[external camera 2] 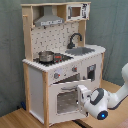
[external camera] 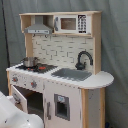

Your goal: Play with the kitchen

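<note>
The kitchen is a tall toy of white and pale wood. It has a black stovetop, a grey sink, a black faucet, a hood and a small microwave. A metal pot stands on the stove. The oven door hangs open. My gripper is at the door's right edge in the second exterior view. In the first exterior view only the white arm shows at the lower left.
A grey curtain hangs behind the kitchen. The kitchen stands on a wooden surface. A cupboard door sits under the sink. The white arm comes in from the second exterior view's right.
</note>
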`<state>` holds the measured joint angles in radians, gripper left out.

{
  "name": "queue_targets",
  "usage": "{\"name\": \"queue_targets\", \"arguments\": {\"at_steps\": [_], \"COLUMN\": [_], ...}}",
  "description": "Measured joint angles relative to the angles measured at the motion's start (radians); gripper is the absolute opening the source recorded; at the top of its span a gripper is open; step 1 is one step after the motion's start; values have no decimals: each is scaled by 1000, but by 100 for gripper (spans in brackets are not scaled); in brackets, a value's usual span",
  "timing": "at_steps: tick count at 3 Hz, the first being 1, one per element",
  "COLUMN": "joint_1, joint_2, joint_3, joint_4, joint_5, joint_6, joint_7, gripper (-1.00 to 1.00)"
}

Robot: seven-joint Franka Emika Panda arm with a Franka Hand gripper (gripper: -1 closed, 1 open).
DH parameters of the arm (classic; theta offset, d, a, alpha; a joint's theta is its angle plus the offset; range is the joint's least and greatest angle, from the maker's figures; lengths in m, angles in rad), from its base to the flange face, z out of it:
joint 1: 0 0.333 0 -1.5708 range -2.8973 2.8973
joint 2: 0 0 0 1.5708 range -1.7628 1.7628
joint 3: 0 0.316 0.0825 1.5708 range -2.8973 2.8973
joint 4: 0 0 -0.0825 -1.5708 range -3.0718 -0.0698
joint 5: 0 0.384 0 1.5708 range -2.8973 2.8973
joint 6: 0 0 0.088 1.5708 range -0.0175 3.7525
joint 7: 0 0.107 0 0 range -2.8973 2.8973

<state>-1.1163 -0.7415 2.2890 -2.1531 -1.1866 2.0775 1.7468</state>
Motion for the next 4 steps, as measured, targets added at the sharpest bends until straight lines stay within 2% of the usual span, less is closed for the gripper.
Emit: {"name": "queue_targets", "arguments": {"at_steps": [2, 3, 4], "joint_1": [-81, -33, 31], "joint_2": [0, 25, 48], "joint_3": [-87, -101, -127], "joint_4": [-16, -62, -123], "joint_5": [-75, -101, -112], "joint_6": [150, 105, 63], "joint_7": [8, 70, 67], "gripper": [100, 100, 100]}}
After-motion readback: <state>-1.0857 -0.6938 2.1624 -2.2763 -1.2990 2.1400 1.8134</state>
